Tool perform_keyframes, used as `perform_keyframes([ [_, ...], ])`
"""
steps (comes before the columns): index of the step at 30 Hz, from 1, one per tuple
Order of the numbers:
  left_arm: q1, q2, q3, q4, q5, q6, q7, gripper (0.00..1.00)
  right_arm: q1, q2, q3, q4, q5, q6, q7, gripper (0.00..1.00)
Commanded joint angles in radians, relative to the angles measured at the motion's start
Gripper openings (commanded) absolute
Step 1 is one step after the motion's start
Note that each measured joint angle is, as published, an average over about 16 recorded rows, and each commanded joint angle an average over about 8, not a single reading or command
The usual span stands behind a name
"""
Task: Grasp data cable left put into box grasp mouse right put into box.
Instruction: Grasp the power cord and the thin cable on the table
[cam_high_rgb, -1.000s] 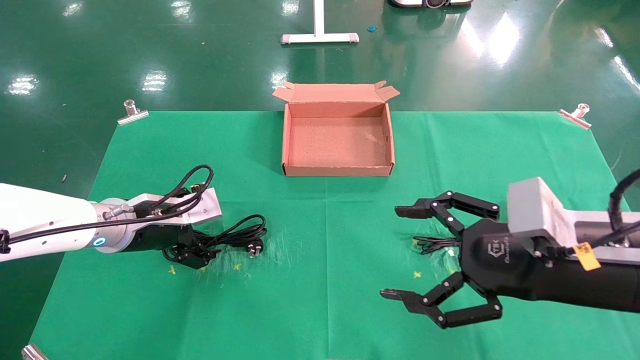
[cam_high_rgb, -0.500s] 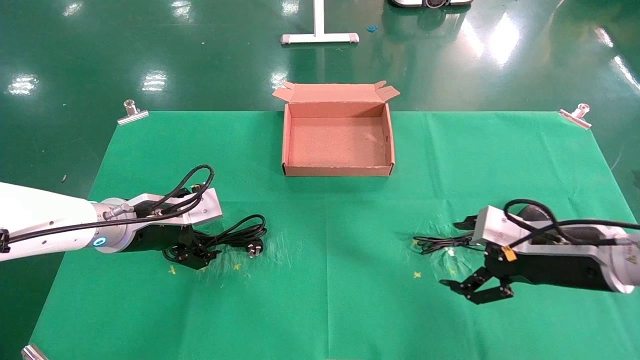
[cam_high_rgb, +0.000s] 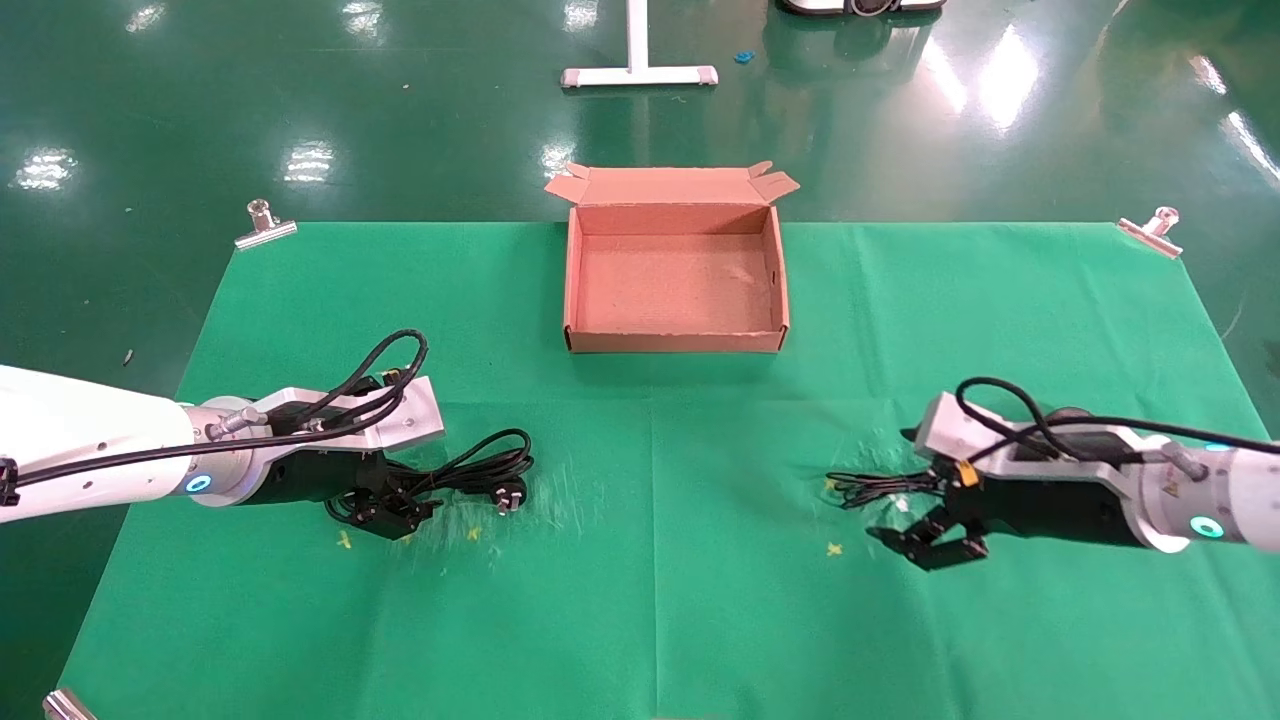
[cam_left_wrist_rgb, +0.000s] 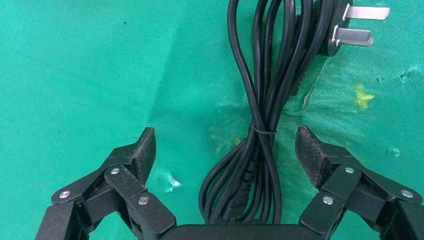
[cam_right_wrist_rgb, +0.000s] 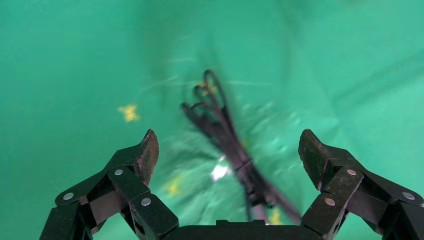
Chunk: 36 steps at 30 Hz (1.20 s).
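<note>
The data cable (cam_high_rgb: 487, 465), a bundled thick black cord with a pronged plug (cam_high_rgb: 511, 495), lies on the left of the green cloth. My left gripper (cam_high_rgb: 395, 505) is open and low over its near end; in the left wrist view the bundle (cam_left_wrist_rgb: 261, 100) lies between the spread fingers (cam_left_wrist_rgb: 144, 150), with the gripper (cam_left_wrist_rgb: 227, 152) not gripping it. My right gripper (cam_high_rgb: 895, 487) is open, low on the right, straddling the mouse's thin bundled cord (cam_high_rgb: 868, 488), which is blurred in the right wrist view (cam_right_wrist_rgb: 220, 125). The mouse body is hidden. The brown cardboard box (cam_high_rgb: 572, 290) stands open and empty at the back centre.
Green cloth (cam_high_rgb: 650, 560) covers the table, held by metal clips at the back corners (cam_high_rgb: 264, 225) (cam_high_rgb: 1152, 232). Small yellow marks dot the cloth near both grippers. A white stand base (cam_high_rgb: 638, 75) is on the shiny green floor beyond the table.
My right arm has dropped from high and close to the camera down to the cloth, its open gripper now around the mouse's cord. The left arm and data cable have not moved.
</note>
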Motion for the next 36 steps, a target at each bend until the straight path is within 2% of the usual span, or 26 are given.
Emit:
perform_keyframes([
  [1, 0.000, 0.000, 0.000, 0.000, 0.000, 0.000, 0.000, 1.00, 0.008, -0.016, -0.003, -0.025, -0.011, 0.013, -0.010, 1.00],
  [4, 0.000, 0.000, 0.000, 0.000, 0.000, 0.000, 0.000, 0.97, 0.015, -0.032, -0.007, -0.051, -0.021, 0.023, -0.020, 1.00],
  [5, 0.000, 0.000, 0.000, 0.000, 0.000, 0.000, 0.000, 0.89, 0.016, -0.036, -0.008, -0.058, -0.025, 0.026, -0.022, 1.00],
  [7, 0.000, 0.000, 0.000, 0.000, 0.000, 0.000, 0.000, 0.64, 0.019, -0.042, -0.011, -0.070, -0.031, 0.031, -0.024, 1.00],
  [8, 0.000, 0.000, 0.000, 0.000, 0.000, 0.000, 0.000, 0.52, 0.019, -0.046, -0.012, -0.076, -0.034, 0.033, -0.025, 0.92],
  [11, 0.000, 0.000, 0.000, 0.000, 0.000, 0.000, 0.000, 0.14, 0.020, -0.052, -0.016, -0.087, -0.043, 0.040, -0.025, 0.55],
  [12, 0.000, 0.000, 0.000, 0.000, 0.000, 0.000, 0.000, 0.05, 0.021, -0.053, -0.016, -0.090, -0.045, 0.041, -0.024, 0.42],
  [13, 0.000, 0.000, 0.000, 0.000, 0.001, 0.000, 0.000, 0.00, 0.021, -0.054, -0.017, -0.091, -0.046, 0.042, -0.024, 0.30],
  [15, 0.000, 0.000, 0.000, 0.000, 0.000, 0.000, 0.000, 0.00, 0.021, -0.055, -0.018, -0.093, -0.048, 0.044, -0.024, 0.05],
  [16, 0.000, 0.000, 0.000, 0.000, 0.000, 0.000, 0.000, 0.00, 0.021, -0.054, -0.018, -0.093, -0.047, 0.043, -0.024, 0.00],
  [36, 0.000, 0.000, 0.000, 0.000, -0.001, 0.000, 0.000, 0.00, 0.018, -0.048, -0.014, -0.081, -0.037, 0.036, -0.025, 0.00],
])
